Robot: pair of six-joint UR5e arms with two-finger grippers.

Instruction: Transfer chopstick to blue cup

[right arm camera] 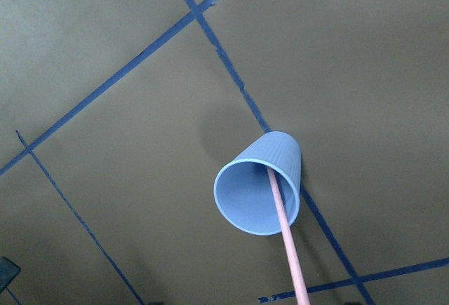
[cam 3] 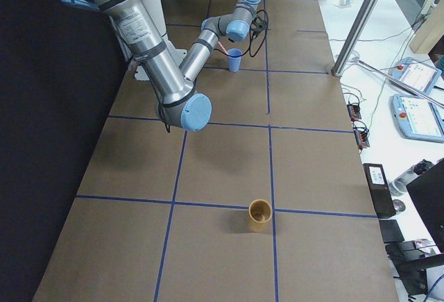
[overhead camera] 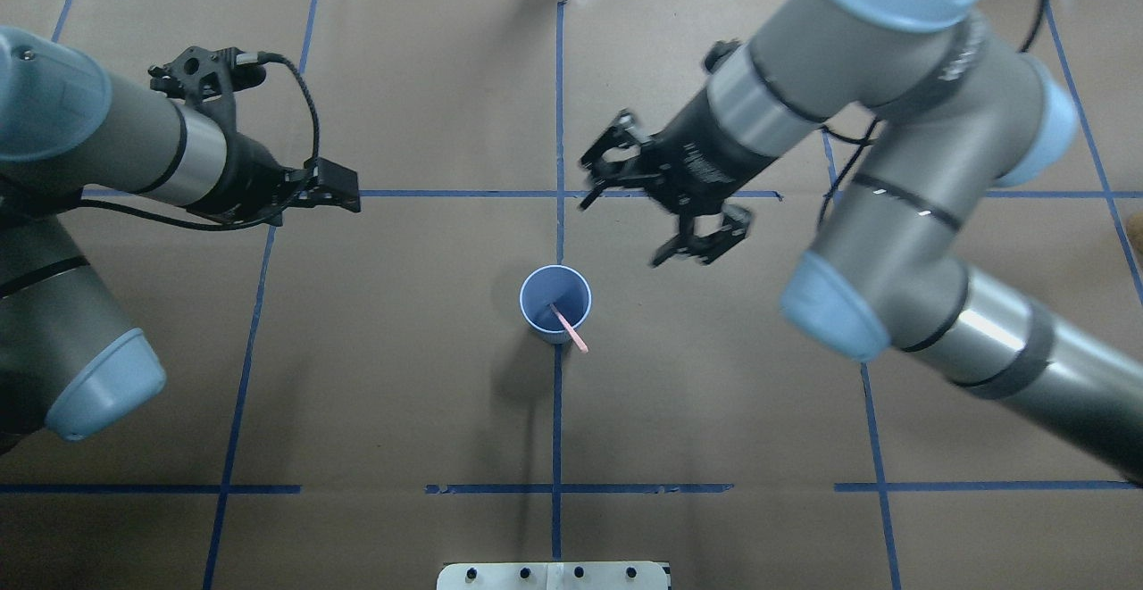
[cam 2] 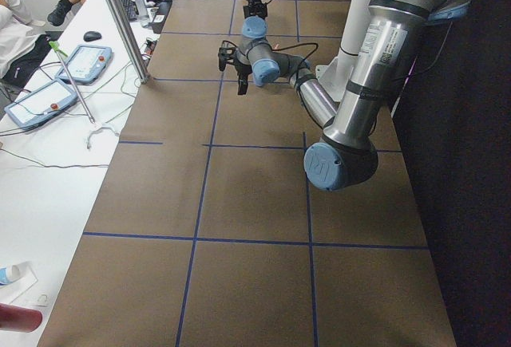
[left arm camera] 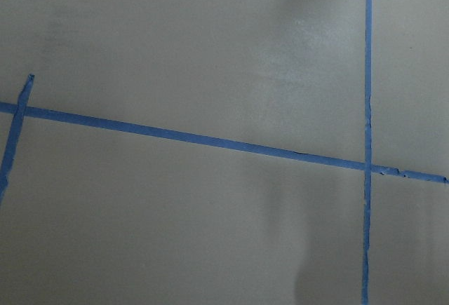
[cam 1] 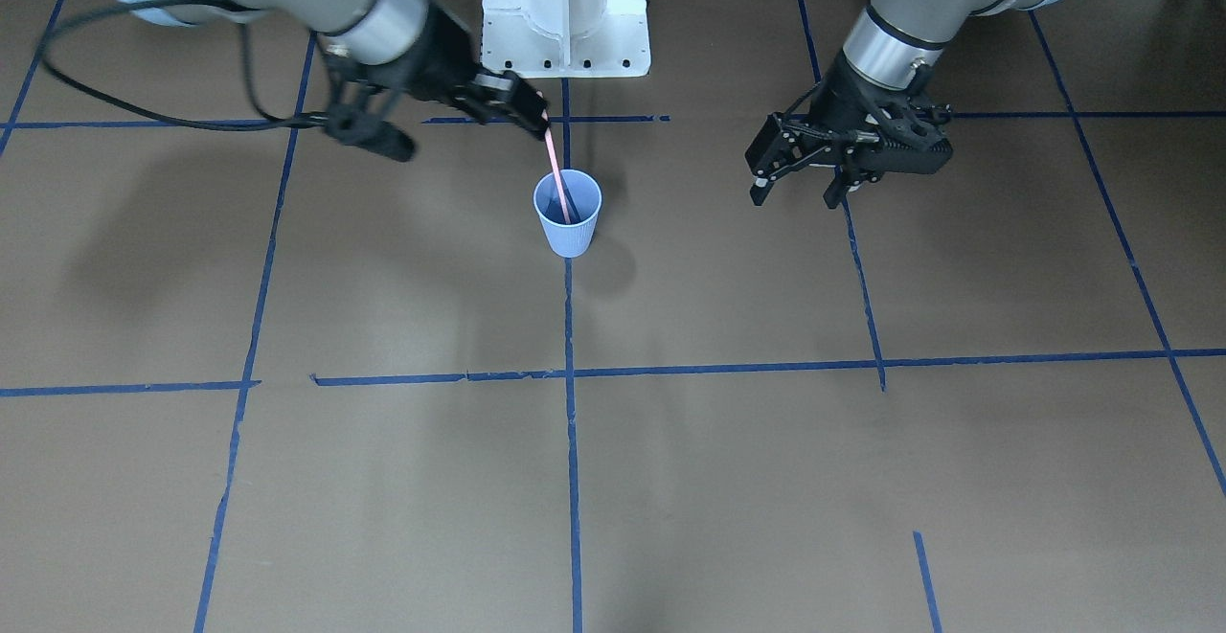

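The light blue ribbed paper cup holds the thin pale pink chopstick, leaning on its rim. Your right tool gapes empty near its tip, left tool likewise. Transfer looks done: lift clear.

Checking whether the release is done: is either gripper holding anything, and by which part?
Nothing is held. The chopstick stands in the blue cup, leaning on its rim, top end free; the right gripper and left gripper are both open.
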